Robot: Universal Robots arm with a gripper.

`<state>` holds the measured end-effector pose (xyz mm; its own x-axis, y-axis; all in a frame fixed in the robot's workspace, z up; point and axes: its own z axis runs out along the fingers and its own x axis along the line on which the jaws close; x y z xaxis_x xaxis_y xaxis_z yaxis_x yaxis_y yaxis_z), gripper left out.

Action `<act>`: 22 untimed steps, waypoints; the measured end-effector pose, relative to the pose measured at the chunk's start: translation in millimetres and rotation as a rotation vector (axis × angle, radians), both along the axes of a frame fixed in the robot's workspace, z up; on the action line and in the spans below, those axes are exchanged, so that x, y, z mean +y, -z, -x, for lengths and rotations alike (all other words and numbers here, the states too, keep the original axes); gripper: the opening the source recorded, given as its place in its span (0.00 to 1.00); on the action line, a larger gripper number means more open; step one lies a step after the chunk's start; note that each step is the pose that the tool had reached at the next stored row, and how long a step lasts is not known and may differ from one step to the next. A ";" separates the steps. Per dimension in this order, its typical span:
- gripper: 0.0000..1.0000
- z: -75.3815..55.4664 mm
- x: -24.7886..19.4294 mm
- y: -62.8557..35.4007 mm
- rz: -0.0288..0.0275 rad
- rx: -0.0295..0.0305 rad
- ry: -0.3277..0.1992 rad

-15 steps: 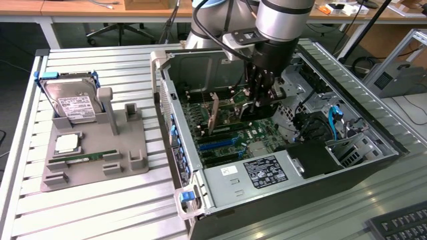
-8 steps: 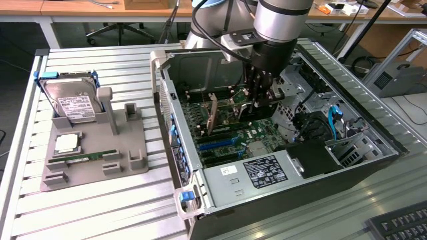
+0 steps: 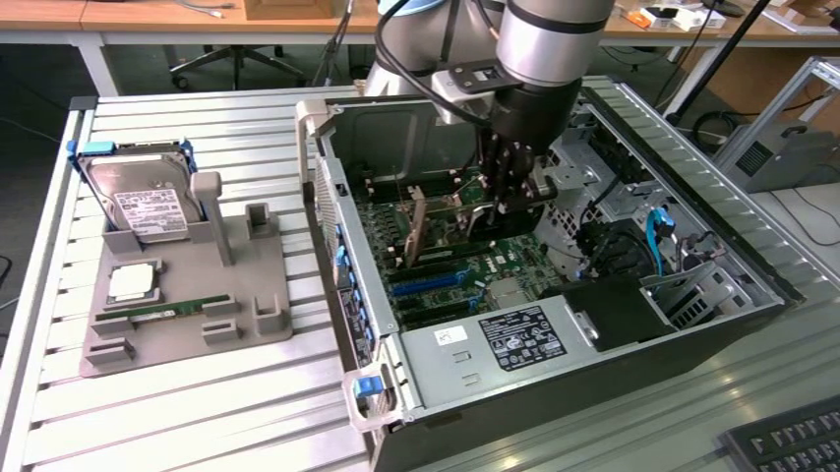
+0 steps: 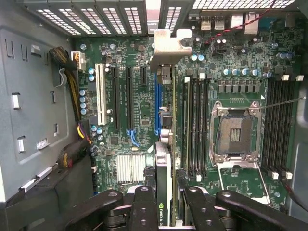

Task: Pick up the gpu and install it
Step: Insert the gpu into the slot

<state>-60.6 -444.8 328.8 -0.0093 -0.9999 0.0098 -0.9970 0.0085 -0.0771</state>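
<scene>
The gpu (image 4: pixel 163 192) is seen edge-on in the wrist view as a thin dark card with a green logo and a silver bracket (image 4: pixel 166 48) at its far end. My gripper (image 4: pixel 166 219) is shut on it, with one black finger (image 4: pixel 143 211) pressed against each face. The card hangs upright just over the long blue slot (image 4: pixel 157 108) on the green motherboard (image 4: pixel 134 120); I cannot tell whether it touches the slot. In the exterior view my gripper (image 3: pixel 506 197) reaches down inside the open computer case (image 3: pixel 656 324).
A grey holder (image 3: pixel 197 295) to the exterior view's left carries a silver hard drive (image 3: pixel 151 202), a processor (image 3: pixel 132 282) and a green memory stick (image 3: pixel 171 310). Beside the card are memory slots (image 4: pixel 195 125), the processor socket (image 4: pixel 236 132) and a heat sink (image 4: pixel 130 168). A keyboard (image 3: pixel 788 442) lies at the near right.
</scene>
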 end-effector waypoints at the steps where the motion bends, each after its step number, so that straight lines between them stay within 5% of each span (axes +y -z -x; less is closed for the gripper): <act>1: 0.27 0.3 -0.1 0.1 0.0000 0.0001 0.000; 22: 0.27 6.8 -0.7 6.7 0.0001 0.0001 0.000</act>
<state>-67.3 -445.5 322.1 -0.0094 -0.9999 0.0099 -0.9970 0.0086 -0.0770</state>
